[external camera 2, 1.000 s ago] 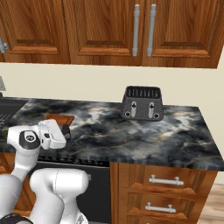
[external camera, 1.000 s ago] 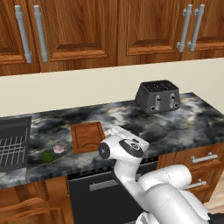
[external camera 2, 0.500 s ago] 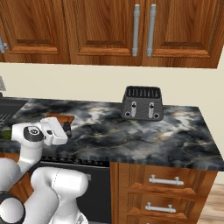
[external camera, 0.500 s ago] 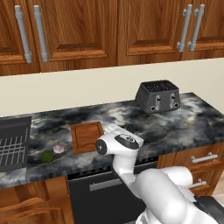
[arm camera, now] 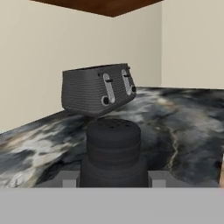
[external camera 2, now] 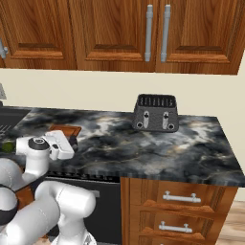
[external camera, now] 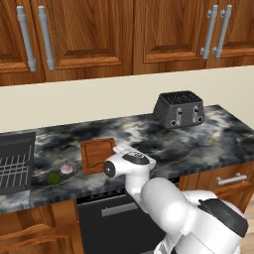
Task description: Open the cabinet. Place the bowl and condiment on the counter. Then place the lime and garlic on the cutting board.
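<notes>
Hand (arm camera: 113,181) part-open, clamped around the black condiment (arm camera: 113,151) above the counter (arm camera: 183,131).

Black-and-grey marbled table (external camera: 198,144), dark grey toaster (external camera: 179,109), black condiment (arm camera: 113,148), brown cutting board (external camera: 95,155), green lime (external camera: 53,177), whitish-pink garlic (external camera: 66,168), reddish-brown cabinet (external camera: 89,34).

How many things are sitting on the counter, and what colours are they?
Black or dark grey: 1, the toaster
Brown: 1, the cutting board
Green: 1, the lime
Whitish-pink: 1, the garlic
Total: 4
</notes>
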Robot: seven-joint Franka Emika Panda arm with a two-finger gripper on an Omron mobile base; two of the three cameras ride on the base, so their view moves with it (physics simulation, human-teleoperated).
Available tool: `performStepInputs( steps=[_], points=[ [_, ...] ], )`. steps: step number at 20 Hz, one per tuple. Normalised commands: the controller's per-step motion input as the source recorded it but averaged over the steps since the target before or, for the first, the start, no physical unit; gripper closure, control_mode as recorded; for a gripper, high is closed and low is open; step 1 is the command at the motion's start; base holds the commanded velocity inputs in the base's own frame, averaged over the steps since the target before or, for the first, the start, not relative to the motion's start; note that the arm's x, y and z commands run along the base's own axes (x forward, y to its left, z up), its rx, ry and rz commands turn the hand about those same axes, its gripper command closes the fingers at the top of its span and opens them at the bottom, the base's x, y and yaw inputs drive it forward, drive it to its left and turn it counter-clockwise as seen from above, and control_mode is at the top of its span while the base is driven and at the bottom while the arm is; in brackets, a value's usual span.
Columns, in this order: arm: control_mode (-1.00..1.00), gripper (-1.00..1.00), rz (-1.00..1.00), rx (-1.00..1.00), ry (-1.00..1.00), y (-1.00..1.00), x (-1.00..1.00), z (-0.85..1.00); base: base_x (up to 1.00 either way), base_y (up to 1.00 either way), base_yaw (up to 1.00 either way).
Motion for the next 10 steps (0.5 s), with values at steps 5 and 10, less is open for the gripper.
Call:
performStepInputs(
  steps=[5,10],
  points=[
    [-1.0,1.0,-0.01,0.0,-0.02,0.03,0.17,-0.19,0.0,0.0,0.0],
    [-1.0,1.0,0.0,0.0,-0.03,0.0,0.11,-0.19,0.0,0.0,0.0]
  ],
)
